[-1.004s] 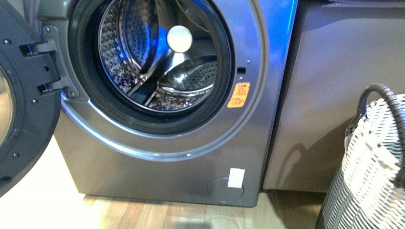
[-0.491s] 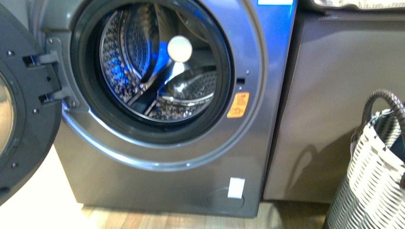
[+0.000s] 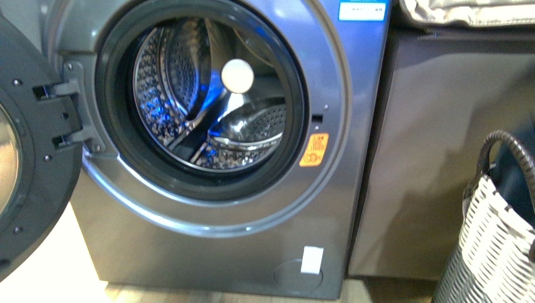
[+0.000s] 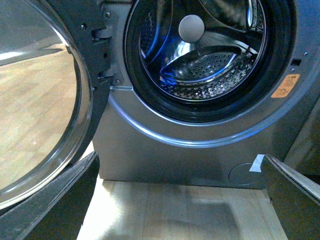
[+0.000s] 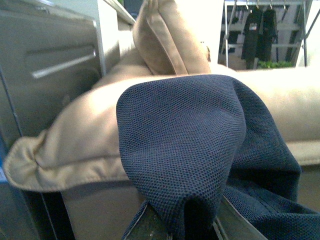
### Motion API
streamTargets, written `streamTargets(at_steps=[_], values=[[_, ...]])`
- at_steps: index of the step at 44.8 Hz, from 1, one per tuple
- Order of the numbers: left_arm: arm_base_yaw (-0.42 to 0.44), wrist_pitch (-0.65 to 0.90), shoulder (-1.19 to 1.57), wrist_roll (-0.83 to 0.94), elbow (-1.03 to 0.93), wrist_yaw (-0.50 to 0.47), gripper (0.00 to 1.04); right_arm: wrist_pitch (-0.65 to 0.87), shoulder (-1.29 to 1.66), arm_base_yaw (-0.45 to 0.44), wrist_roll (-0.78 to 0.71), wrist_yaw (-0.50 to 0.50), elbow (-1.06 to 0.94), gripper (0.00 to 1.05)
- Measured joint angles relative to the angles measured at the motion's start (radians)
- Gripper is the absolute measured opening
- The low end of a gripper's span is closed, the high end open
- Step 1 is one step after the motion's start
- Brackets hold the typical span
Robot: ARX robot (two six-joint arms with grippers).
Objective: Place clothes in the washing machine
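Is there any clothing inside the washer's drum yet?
No, the drum of the washing machine shows only bare perforated steel through the open porthole.

Wooden floor (image 4: 170,210): carries washing machine (image 3: 208,246); grey-brown cabinet (image 3: 429,158) just beside it; beige cushion (image 3: 467,11) lies on cabinet top.

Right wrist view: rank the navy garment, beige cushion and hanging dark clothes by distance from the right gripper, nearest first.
1. The navy garment: pinched in the right gripper, bunched up right over it.
2. The beige cushion: just behind the garment, which lies against it.
3. The hanging dark clothes: far in the background, beyond the cushion.
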Motion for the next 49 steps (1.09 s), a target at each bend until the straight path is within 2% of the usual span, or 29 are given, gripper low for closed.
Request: streamTargets(at_steps=[17, 21, 28, 37, 43, 49], values=[[0.000, 0.000, 0.000, 0.000, 0.000, 0.000, 0.98, -0.210, 0.013, 0.167, -0.056, 0.069, 0.427, 0.07], [0.000, 0.000, 0.000, 0.000, 0.000, 0.000, 0.98, -0.312, 0.068, 0.250, -0.092, 0.103, 0.607, 0.07], [0.000, 0.000, 0.000, 0.000, 0.000, 0.000, 0.98, -0.440, 0.169, 0.338, -0.116, 0.146, 0.832, 0.07], [0.000, 0.000, 0.000, 0.000, 0.000, 0.000, 0.98, -0.691, 0.372, 0.456, -0.102, 0.183, 1.226, 0.07], [0.000, 0.000, 0.000, 0.000, 0.000, 0.000, 0.98, -0.854, 0.526, 0.523, -0.074, 0.185, 1.509, 0.07], [0.000, 0.000, 0.000, 0.000, 0.000, 0.000, 0.98, -0.953, 0.631, 0.566, -0.028, 0.153, 1.683, 0.07]])
